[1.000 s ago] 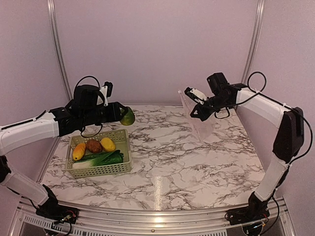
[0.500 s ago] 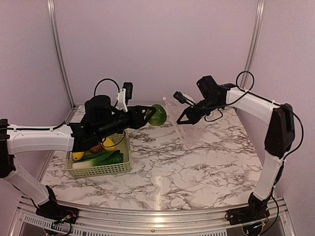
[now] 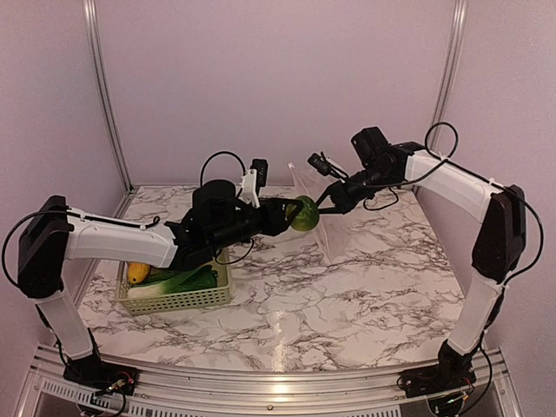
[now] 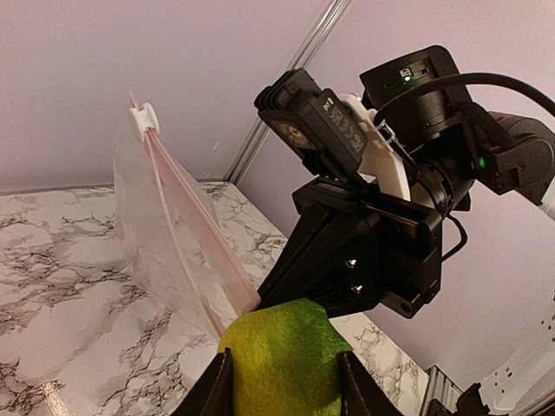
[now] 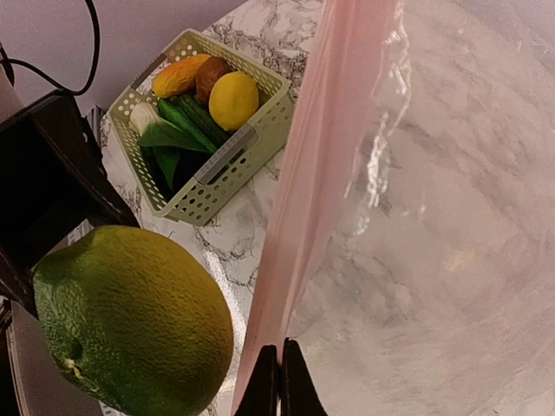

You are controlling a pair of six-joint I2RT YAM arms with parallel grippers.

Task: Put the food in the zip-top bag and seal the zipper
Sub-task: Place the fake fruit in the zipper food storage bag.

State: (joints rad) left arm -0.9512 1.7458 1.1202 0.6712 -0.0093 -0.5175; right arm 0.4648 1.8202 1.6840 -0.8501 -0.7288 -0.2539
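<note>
My left gripper is shut on a yellow-green fruit and holds it in the air right beside the mouth of the zip-top bag. The fruit also shows between my fingers in the left wrist view and large in the right wrist view. My right gripper is shut on the bag's pinkish zipper strip and holds the clear bag hanging above the table. The white slider sits at the strip's far end. The other food lies in the basket.
The pale green lattice basket at the left holds an orange piece, a brown lump, a yellow fruit and green vegetables. Metal frame posts stand at the back corners.
My left arm has carried the fruit rightward from above the basket to the bag's mouth. My right gripper has brought the bag left and then held it near the centre.
</note>
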